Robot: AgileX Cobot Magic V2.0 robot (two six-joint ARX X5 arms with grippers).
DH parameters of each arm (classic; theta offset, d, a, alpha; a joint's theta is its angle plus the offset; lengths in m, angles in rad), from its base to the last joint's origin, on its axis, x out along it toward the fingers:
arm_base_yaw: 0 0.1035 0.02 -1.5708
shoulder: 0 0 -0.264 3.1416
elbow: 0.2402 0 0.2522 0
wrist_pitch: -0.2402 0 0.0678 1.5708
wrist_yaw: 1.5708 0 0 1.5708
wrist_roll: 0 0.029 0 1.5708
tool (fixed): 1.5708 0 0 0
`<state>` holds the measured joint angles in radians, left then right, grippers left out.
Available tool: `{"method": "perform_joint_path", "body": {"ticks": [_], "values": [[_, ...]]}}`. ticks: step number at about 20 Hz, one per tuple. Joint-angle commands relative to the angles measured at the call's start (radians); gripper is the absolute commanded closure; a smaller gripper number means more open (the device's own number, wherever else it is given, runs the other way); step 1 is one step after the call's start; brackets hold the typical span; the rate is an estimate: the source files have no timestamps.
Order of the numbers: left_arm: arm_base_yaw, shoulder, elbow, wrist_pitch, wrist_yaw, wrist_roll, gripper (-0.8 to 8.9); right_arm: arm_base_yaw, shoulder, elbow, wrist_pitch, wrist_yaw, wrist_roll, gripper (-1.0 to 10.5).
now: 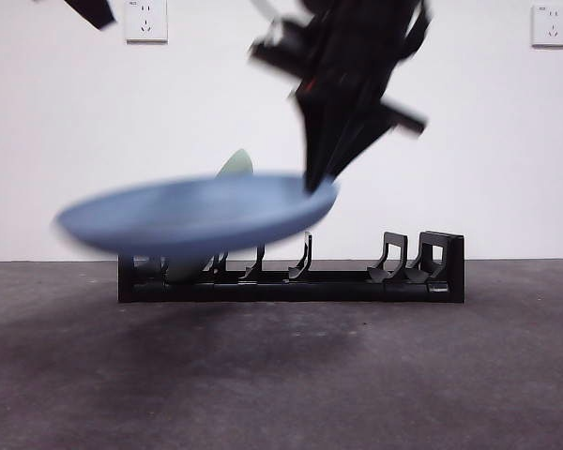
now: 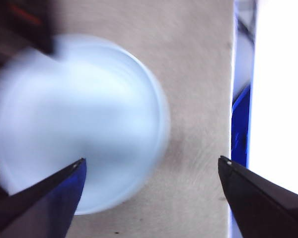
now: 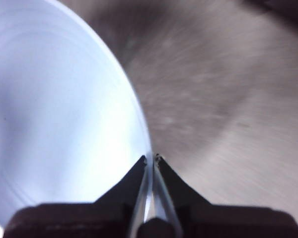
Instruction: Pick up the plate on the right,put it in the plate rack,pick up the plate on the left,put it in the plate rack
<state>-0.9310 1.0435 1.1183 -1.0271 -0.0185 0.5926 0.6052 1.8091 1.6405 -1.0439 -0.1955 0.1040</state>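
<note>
Tabletop (image 1: 281,375) lies bare in front; above it the right end effector (image 1: 321,183) is clamped on the rim of a blue plate (image 1: 197,214), carried nearly flat in front of the plate rack (image 1: 291,281). Left end effector (image 2: 151,163) hangs with jaws apart above. A pale green plate (image 1: 235,167) already stands racked behind, so this looks like the second placement: tilt upright, lower into a free slot.
</note>
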Motion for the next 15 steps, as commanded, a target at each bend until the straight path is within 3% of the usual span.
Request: {"method": "perform_joint_path", "body": {"ticks": [1, 6, 12, 13, 15], "values": [[-0.073, 0.047, -0.002, 0.024, -0.118, 0.05, 3.63, -0.039, -0.045, 0.0, -0.05, -0.03, -0.011, 9.6], [-0.17, 0.165, -0.002, 0.078, -0.297, 0.093, 3.64, -0.104, -0.12, 0.0, -0.128, -0.125, -0.011, 9.6], [-0.173, 0.248, -0.002, 0.096, -0.319, 0.096, 3.81, -0.109, -0.146, 0.0, -0.163, -0.218, -0.019, 9.6], [-0.173, 0.251, -0.002, 0.098, -0.338, 0.091, 4.4, -0.109, -0.146, 0.0, -0.168, -0.22, -0.019, 9.6], [-0.173, 0.251, -0.002, 0.099, -0.345, 0.089, 6.63, -0.109, -0.146, 0.0, -0.169, -0.22, -0.019, 9.6]]}}
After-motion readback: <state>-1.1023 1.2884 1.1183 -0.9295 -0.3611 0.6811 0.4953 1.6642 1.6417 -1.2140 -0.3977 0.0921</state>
